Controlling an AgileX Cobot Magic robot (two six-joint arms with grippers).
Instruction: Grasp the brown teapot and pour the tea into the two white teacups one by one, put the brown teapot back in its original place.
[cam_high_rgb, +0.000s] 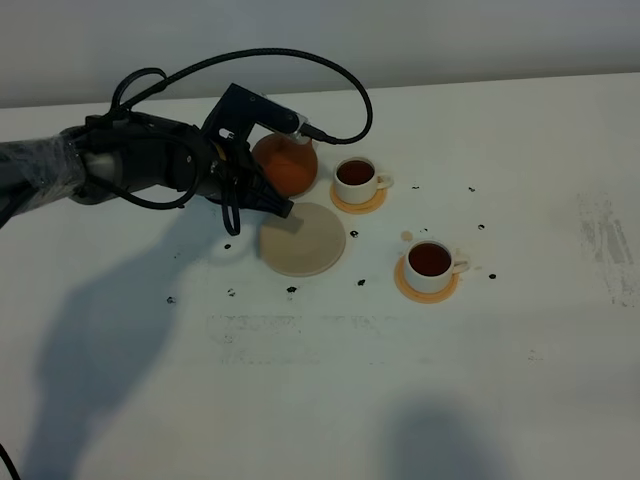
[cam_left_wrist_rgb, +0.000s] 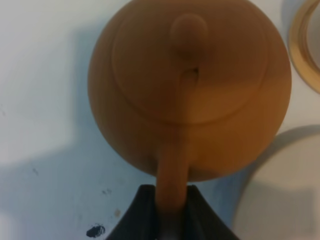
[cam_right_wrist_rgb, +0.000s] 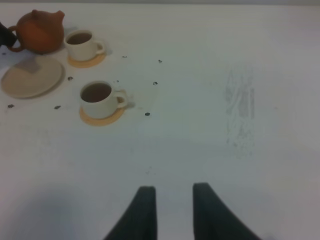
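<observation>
We are gripping the brown teapot (cam_high_rgb: 287, 164) by its handle with our left gripper (cam_left_wrist_rgb: 172, 207) — spout toward the table's far edge; our right gripper (cam_right_wrist_rgb: 172, 200) is hovering, narrowly parted, empty.

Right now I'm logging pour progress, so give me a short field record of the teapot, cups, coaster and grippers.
teapot: brown teapot held by its handle in the left gripper, beside the beige coaster, not on it
cups: far teacup and near teacup both hold dark tea, each on an orange coaster
return spot: beige coaster, bare
right gripper: right gripper narrowly parted, over bare table, away from the tea set
</observation>
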